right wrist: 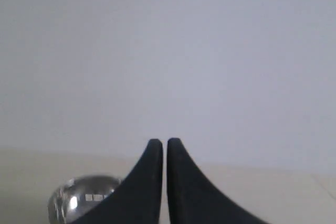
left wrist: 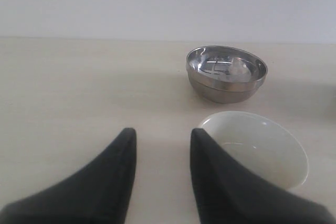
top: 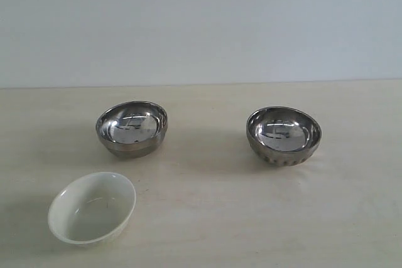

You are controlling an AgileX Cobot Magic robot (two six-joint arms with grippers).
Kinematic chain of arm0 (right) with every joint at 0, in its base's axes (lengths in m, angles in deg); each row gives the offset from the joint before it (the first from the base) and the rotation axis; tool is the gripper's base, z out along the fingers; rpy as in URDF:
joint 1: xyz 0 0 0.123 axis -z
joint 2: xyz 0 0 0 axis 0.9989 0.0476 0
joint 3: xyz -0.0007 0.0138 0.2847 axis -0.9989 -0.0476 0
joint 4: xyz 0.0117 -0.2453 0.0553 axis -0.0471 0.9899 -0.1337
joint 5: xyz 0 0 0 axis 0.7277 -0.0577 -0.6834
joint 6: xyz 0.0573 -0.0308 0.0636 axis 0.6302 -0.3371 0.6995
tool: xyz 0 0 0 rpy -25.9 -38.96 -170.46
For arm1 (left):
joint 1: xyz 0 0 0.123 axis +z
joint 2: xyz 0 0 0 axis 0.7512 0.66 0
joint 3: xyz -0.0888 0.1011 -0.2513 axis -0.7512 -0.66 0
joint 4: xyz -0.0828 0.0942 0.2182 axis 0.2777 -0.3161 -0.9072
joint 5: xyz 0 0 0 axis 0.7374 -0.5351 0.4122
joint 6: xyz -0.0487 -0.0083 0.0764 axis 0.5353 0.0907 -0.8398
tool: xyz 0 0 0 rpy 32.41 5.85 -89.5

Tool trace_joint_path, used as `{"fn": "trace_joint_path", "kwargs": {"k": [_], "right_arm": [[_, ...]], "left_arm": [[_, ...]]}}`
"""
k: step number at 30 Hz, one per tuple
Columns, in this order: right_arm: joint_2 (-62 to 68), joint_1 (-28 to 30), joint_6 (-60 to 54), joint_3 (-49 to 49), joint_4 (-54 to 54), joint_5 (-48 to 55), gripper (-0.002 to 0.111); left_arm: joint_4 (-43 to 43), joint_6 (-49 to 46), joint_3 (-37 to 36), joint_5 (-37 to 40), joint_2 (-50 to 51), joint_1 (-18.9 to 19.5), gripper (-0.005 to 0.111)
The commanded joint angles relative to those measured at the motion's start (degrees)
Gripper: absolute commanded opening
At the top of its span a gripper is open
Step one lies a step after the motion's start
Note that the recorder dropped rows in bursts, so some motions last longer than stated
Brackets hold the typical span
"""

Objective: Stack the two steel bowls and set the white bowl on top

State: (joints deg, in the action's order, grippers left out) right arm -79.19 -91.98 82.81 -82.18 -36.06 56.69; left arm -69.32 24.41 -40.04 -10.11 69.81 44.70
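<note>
- Three small bowls sit mouth-up and well apart from one another on a pale wooden table [top: 220, 224] against a plain white wall [top: 201, 23], none stacked on another.
- Seen from the exterior camera, the smooth steel bowl [top: 132, 128] stands at rear left, its mirror-bright inside reflecting its surroundings.
- At rear right, about level with it, is the ribbed steel bowl [top: 284, 136], with a band of vertical ridges around its lower wall.
- Nearest the camera at front left lies the white bowl [top: 92, 207], glossy, plain and empty, just in front of the smooth steel bowl but not touching it.
- From the left wrist camera, the left gripper [left wrist: 163, 132] hangs over bare tabletop, its two black fingers spread with a clear gap between them and nothing held; the white bowl [left wrist: 262, 150] sits just beside one finger, with the smooth steel bowl [left wrist: 227, 74] beyond it.
- From the right wrist camera, the right gripper [right wrist: 164, 142] has its fingers drawn together, only a sliver of light between the tips, and grips nothing; part of a steel bowl [right wrist: 84, 200] shows beside one finger, though which of the two cannot be told.
</note>
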Motion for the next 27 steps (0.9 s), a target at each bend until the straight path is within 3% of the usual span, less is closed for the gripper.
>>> {"fn": "trace_joint_path", "kwargs": {"k": [1,8,14,19,27], "right_arm": [[-0.3,0.2,3.4,0.0,0.3,-19.2,0.000],[-0.3,0.2,9.4,0.0,-0.4,-44.1,0.000],[-0.3,0.2,9.4,7.3,-1.6,-43.1,0.000],[-0.3,0.2,9.9,15.3,-0.6,-32.4,0.000],[11.1,0.2,13.2,30.3,2.4,6.4,0.000]], "left_arm": [[0.1,-0.2,-0.2,0.0,-0.2,0.2,0.032],[0.1,-0.2,-0.2,0.0,-0.2,0.2,0.032],[0.1,-0.2,-0.2,0.0,-0.2,0.2,0.032],[0.1,-0.2,-0.2,0.0,-0.2,0.2,0.032],[0.1,-0.2,-0.2,0.0,-0.2,0.2,0.032]]}}
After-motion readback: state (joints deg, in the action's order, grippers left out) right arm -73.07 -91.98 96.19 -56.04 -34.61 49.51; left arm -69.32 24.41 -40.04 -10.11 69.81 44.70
